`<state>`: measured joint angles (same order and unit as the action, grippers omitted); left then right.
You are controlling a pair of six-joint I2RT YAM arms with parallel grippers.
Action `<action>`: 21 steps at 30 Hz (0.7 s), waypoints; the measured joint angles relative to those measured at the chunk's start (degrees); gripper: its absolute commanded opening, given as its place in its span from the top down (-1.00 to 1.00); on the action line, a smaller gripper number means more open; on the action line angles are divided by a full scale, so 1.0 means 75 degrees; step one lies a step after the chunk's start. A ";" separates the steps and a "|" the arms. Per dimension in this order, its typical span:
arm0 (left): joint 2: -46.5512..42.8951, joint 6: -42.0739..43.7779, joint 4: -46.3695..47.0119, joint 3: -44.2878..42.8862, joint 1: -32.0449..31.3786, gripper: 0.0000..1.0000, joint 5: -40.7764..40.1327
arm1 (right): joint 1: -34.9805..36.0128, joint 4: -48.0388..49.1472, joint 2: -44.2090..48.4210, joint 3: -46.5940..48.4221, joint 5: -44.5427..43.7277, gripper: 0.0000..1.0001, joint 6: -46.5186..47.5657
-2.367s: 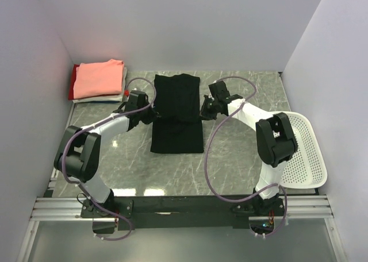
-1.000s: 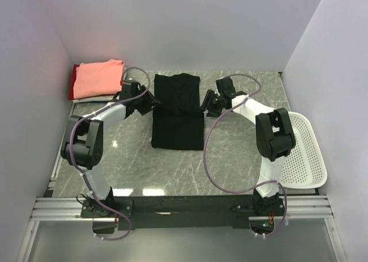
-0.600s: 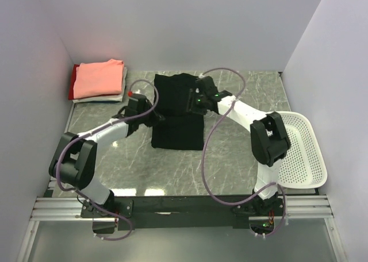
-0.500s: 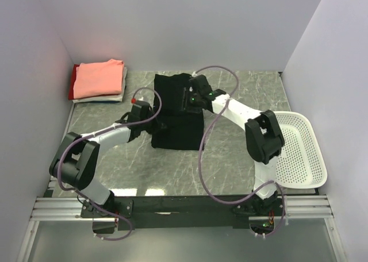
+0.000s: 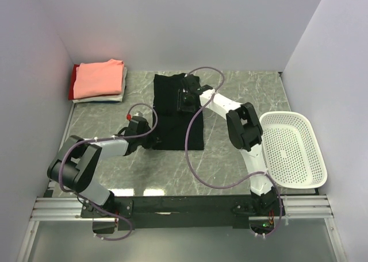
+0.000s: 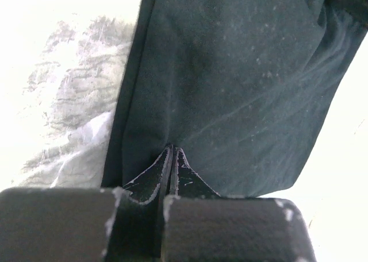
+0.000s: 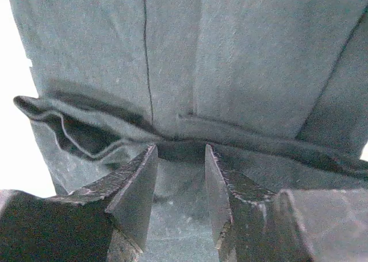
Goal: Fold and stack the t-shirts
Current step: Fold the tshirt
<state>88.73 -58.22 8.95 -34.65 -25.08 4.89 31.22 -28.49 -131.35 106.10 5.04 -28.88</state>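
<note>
A large black t-shirt (image 5: 170,89) lies folded lengthwise in the middle of the table. My left gripper (image 5: 152,139) is at its near left corner. In the left wrist view its jaws (image 6: 172,150) are shut on the black t-shirt's (image 6: 241,72) edge, and creases run out from the tips. My right gripper (image 5: 185,100) rests on top of the shirt near its middle. It stands open (image 7: 179,149), its fingers either side of a raised ridge of black cloth (image 7: 241,55). A folded salmon-pink t-shirt (image 5: 99,78) tops a stack with white and red ones at the back left.
A white mesh basket (image 5: 290,150) stands at the right edge of the marble table (image 5: 230,153). White walls close in the left, back and right sides. Purple cables loop above both arms.
My left gripper has come from the shirt's far left side down to its near left corner and shut. My right arm has swung left onto the shirt, its jaws opening partway.
</note>
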 measured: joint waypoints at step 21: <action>-0.0641 0.0064 -0.0184 0.0484 -0.0032 0.99 0.0003 | 0.0344 -0.0012 0.1084 -0.0635 -0.0866 -0.07 0.0286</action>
<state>83.92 -57.74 7.57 -31.03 -25.32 4.91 33.80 -28.58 -123.22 101.34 -1.45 -26.74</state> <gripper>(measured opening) 0.013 0.537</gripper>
